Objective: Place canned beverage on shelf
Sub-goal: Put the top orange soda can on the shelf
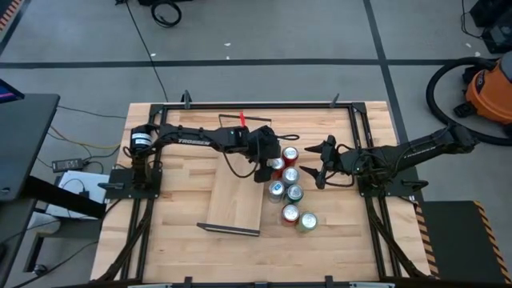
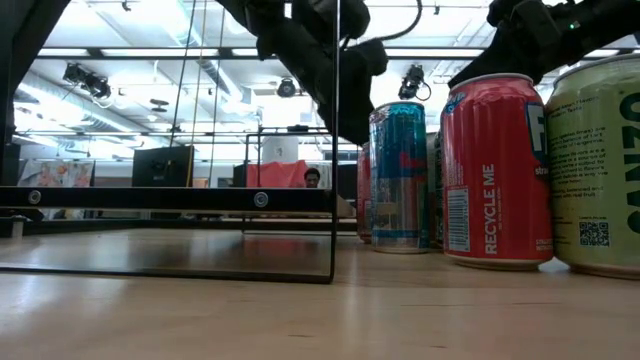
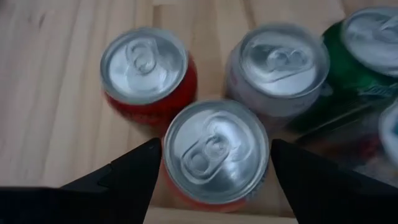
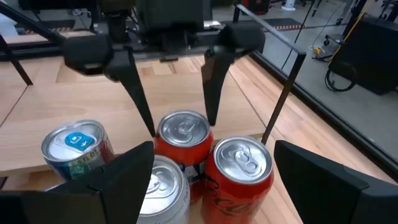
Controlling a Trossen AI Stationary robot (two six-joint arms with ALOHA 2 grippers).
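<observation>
The left end effector (image 1: 275, 164) hangs over the far end of a cluster of cans on the pale butcher-block counter (image 1: 184, 240); its two dark, tapering fingers (image 3: 127, 177) stand spread on either side of a red can (image 3: 214, 155), just beside its rounded wall, not pressed against it; the can's brushed silver lid and pull tab face up between them. The right wrist view shows the same red can (image 4: 183, 134) standing upright between those two thin black fingers (image 4: 134, 87).

Around it stand more cylindrical cans with silver tops: another red one (image 3: 146, 71), a silvery one (image 3: 277, 65) and a green one (image 3: 367, 43), all close together, some touching; in the low view a blue can (image 2: 398, 175), a glossy red can (image 2: 497, 170) and a pale green can (image 2: 598, 165) stand upright in a row.

The shelf (image 1: 238, 200), a long narrow light-wood plank with thin black metal rails at its short ends, stands raised above the counter just beside the cans, nothing on it.

The right end effector (image 1: 322, 164) hovers on the other side of the cluster, its broad dark fingers (image 4: 118, 180) parted and holding nothing.
</observation>
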